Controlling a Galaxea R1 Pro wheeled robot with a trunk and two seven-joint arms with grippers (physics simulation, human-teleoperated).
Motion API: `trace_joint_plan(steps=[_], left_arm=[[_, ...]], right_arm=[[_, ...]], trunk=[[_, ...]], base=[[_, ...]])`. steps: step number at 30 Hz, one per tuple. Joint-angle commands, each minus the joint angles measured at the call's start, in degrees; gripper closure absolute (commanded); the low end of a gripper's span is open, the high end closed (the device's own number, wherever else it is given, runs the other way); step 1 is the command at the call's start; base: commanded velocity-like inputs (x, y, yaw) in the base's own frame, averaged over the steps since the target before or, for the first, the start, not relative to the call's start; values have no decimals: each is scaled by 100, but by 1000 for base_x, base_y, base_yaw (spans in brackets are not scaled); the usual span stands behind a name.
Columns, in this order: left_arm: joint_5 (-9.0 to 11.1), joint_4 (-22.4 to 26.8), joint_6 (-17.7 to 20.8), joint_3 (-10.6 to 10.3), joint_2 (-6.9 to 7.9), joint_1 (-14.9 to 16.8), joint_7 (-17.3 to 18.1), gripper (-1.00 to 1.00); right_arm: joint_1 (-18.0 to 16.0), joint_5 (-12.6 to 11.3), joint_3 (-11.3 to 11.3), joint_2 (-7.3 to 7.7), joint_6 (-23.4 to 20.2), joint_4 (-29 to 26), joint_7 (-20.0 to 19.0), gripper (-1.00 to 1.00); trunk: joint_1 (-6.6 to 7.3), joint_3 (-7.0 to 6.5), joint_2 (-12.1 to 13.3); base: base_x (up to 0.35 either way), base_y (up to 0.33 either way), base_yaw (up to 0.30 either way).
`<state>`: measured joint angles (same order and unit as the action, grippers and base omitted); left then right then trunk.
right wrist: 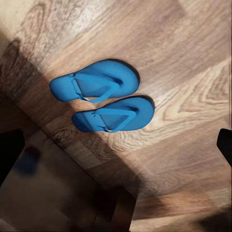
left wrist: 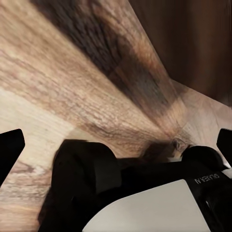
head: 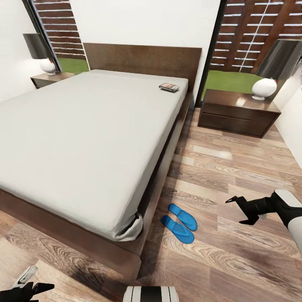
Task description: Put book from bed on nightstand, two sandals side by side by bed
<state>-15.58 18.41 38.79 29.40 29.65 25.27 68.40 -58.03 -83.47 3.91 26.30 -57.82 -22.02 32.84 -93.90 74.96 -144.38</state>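
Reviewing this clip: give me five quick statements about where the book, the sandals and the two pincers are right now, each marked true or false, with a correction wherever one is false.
1. The book lies on the bed near the headboard. True.
2. The two sandals lie side by side on the floor beside the bed. True.
3. The right pincer grips a sandal. False: it is open and hangs empty above the floor, apart from the sandals.
4. The book sits on the nightstand by the lamp. False: that top carries the lamp, and the book is on the mattress.
5. The left pincer holds nothing. True.
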Motion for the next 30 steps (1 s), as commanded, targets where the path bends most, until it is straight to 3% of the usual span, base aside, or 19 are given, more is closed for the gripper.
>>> trace_joint_plan(steps=[1,10,17,24,30], left_arm=[[-60,3,50,48,-4,5,37,-100],[-59,4,50,43,-8,5,41,-100],[-59,3,50,40,-11,5,40,-100],[-66,3,50,46,-5,5,41,-100],[-68,3,50,47,-4,5,37,-100]], right_arm=[[0,-39,31,-2,-14,-5,55,-100],[238,355,30,107,-64,-30,-393,-100],[405,876,31,153,-69,-37,-1053,-100],[605,1587,25,173,-55,-48,-1948,-100],[765,2442,17,156,-41,-59,-2729,-100]], trunk=[[3,-19,0],[27,-218,12],[45,-373,21],[63,-528,31],[78,-661,39]], base=[[0,0,0],[0,0,0],[0,0,0],[0,0,0],[0,0,0]])
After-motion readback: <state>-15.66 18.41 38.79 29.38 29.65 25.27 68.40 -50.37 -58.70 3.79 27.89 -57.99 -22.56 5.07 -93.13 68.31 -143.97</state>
